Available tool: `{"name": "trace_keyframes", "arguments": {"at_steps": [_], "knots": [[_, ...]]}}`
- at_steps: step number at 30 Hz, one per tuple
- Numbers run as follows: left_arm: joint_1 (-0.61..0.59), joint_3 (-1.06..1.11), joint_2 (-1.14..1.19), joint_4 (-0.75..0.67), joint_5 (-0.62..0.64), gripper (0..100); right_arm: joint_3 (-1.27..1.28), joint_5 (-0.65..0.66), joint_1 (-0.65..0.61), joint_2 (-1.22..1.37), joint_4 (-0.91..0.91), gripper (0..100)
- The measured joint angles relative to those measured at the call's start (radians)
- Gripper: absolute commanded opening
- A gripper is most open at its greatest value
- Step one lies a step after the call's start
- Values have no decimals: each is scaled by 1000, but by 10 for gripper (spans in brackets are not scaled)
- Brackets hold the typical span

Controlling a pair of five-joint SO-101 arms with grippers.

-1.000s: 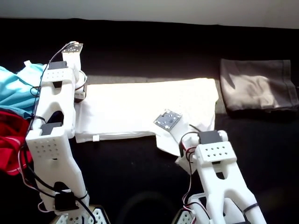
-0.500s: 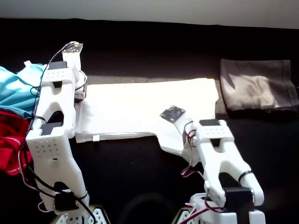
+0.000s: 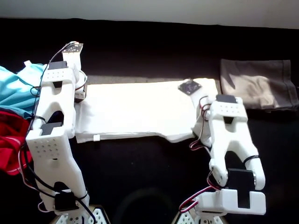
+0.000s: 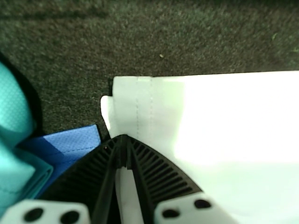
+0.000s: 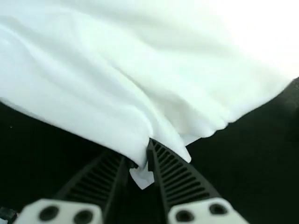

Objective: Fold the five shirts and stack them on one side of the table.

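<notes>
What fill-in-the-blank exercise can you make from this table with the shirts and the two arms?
1. The left arm's fingers and the right arm's fingers are shut on the ______ shirt.
2. The folded shirt lying alone at the table's right side is ______.
3. Beside the left arm, the crumpled shirt nearest that arm's base is ______.

Missing words: white; grey; red.

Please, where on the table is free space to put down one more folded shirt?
Free: the black table strip beyond the white shirt, and the near patch between the left arm and the right arm. Crowded: the left edge, with the teal shirt and red shirt; the gray shirt lies at the far right.
</notes>
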Motion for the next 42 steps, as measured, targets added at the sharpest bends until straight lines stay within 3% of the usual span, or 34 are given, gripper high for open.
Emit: {"name": "trace_keyframes", "arguments": {"at_steps": [8,13,18,20,27,32,37,42], "knots": [[0,0,0,0,0,9,-362,-5,-9,241,14,6],[0,0,0,0,0,9,-644,-115,-54,503,18,13],[0,0,0,0,0,9,-872,-249,-81,675,44,195],[0,0,0,0,0,9,-942,-313,-84,712,77,217],[0,0,0,0,0,9,-1132,-370,-83,727,238,204],[0,0,0,0,0,9,-1221,-370,-121,727,431,2],[0,0,0,0,0,9,-1226,-370,-164,752,500,6],[0,0,0,0,0,9,-1234,-370,-109,870,437,6]]}}
